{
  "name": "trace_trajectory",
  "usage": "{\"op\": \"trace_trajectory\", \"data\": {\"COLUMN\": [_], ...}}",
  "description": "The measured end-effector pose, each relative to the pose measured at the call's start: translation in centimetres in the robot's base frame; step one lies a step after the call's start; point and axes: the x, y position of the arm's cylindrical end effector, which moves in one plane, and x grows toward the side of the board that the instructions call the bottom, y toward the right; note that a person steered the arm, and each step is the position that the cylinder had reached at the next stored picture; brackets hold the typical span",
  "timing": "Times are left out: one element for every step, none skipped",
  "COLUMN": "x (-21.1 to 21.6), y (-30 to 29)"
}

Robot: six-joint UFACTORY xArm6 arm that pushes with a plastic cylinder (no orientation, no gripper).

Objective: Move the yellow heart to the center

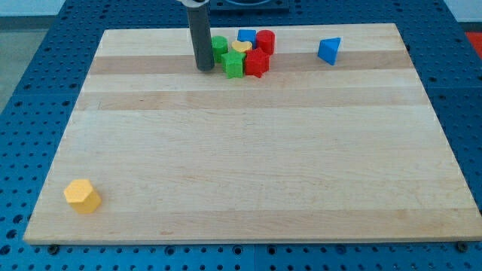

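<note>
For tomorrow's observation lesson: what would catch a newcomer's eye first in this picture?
First, the tight cluster at the view's top: the yellow heart hemmed in by green blocks, red blocks and a blue block, with my tip just left of the cluster. Then two loners: a blue block at top right and a yellow block at bottom left.

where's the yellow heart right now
The yellow heart sits near the view's top, midway across, boxed in by green, blue and red blocks, just right of my tip.

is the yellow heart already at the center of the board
No, the yellow heart sits in the block cluster near the view's top edge, just right of my tip.
</note>
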Motion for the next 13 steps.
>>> {"op": "trace_trajectory", "data": {"x": [-6.3, -7.1, -7.5, -7.7, -7.7, -7.6, -4.7, 0.8, 3.8, 6.5, 7.5, 10.0, 15.1], "y": [-1.0, -1.0, -0.3, 4.9, 7.2, 7.2, 7.0, 6.5, 6.5, 6.5, 6.5, 6.6, 6.6]}}
